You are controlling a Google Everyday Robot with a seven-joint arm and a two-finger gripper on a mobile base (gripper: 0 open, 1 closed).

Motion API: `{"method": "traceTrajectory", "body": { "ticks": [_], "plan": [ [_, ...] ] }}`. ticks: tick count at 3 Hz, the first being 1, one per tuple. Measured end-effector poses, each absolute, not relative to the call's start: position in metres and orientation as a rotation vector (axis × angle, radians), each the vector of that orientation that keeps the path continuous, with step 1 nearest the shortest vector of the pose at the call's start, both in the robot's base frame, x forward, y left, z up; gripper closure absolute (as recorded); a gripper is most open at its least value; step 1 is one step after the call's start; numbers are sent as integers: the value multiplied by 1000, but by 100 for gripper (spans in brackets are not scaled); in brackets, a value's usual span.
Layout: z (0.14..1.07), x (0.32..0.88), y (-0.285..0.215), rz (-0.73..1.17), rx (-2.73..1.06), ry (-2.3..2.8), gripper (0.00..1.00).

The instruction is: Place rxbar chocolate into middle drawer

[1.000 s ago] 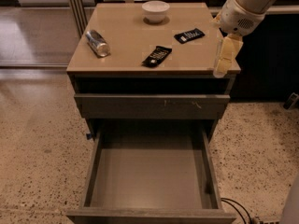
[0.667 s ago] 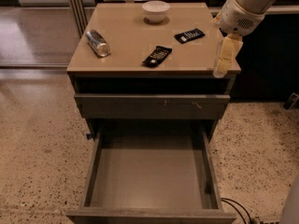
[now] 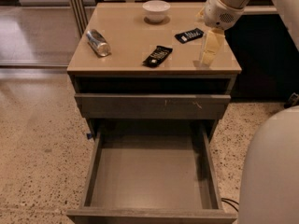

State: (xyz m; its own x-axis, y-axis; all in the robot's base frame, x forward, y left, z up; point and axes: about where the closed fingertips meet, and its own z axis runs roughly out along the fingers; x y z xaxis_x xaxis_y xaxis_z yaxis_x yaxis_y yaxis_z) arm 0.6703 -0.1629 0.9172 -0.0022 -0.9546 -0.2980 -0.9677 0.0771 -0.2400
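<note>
Tabletop (image 3: 126, 41) contents run from the left. 1 metal can (image 3: 98, 42) lies on its side near the left edge. 1 white bowl (image 3: 156, 10) stands at the back middle. The rxbar chocolate (image 3: 157, 56) lies flat and askew near the front middle, well apart from the can. 1 more bar (image 3: 189, 35), blue-black with white lettering, lies further right and back, which makes 2 bars in all.

At the right edge the gripper (image 3: 210, 45) hangs just over the tabletop, near the blue-black bar and apart from the rxbar chocolate. Whether it is released or clenched cannot be told, but nothing appears to be in it.

Below are 2 drawers. 1 closed drawer front (image 3: 152, 106) carries pale scratches. Under it the middle drawer (image 3: 149, 181) is pulled wide open, its floor bare.

The rxbar chocolate is probably light, with a slick, crinkly wrapper around a firm core, and likely to skid if nudged. A pinch across its narrow width at mid-length looks best.
</note>
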Motion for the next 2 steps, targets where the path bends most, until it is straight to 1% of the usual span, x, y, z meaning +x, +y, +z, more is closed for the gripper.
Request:
{"method": "traceTrajectory", "body": {
  "ticks": [2],
  "plan": [
    [897, 714, -133, 121, -1942, 1929, 0]
  ]
}}
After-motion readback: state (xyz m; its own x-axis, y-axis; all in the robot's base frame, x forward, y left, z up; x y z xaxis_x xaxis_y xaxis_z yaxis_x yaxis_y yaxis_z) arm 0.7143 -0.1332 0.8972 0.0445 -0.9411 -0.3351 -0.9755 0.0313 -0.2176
